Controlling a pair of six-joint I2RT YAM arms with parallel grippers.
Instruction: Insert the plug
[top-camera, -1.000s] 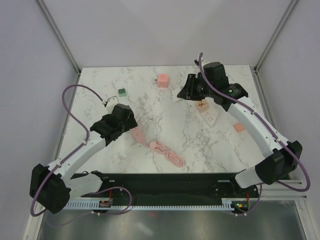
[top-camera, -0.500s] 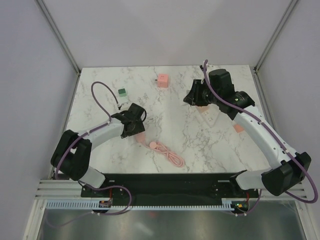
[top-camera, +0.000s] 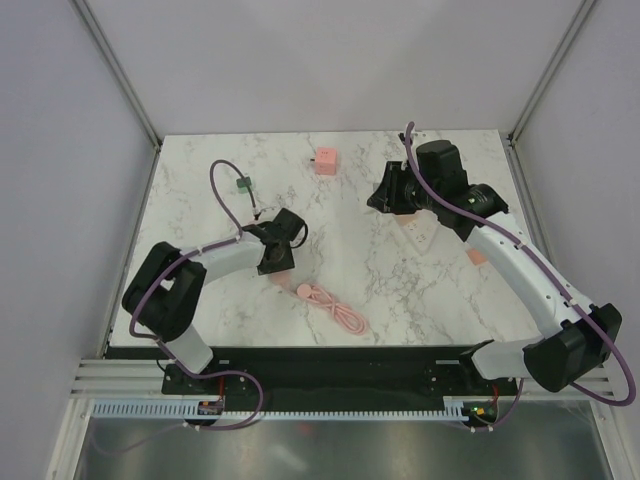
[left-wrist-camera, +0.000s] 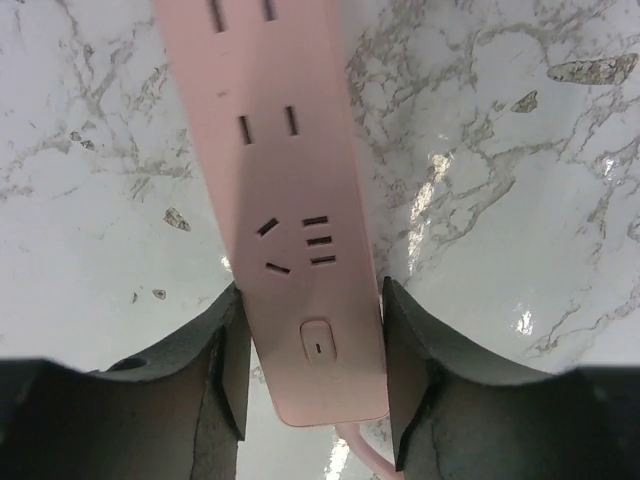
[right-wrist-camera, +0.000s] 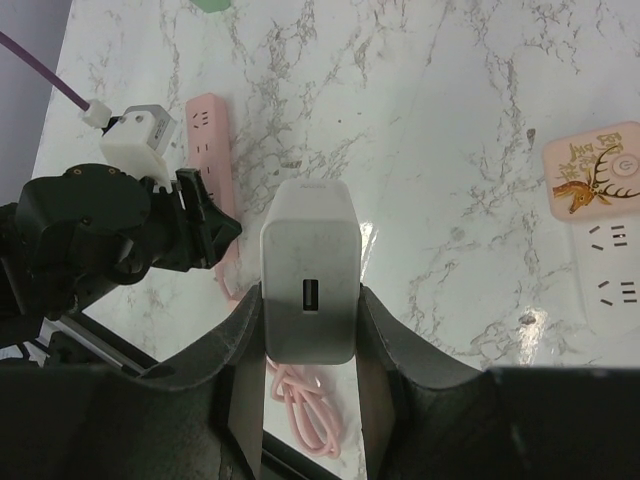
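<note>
Plug: white rigid plastic charger block, likely light, smooth, slip-prone; right gripper pinches its flat sides. Left gripper clamps stiff pink power strip at switch end.

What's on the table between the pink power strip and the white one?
A pink cable coil: the top view shows it on the marble table between the pink power strip and the white power strip.

Pink cable coil mid-table; pink cube far edge.

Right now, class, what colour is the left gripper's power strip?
Pink: the power strip shows best from left wrist.
</note>
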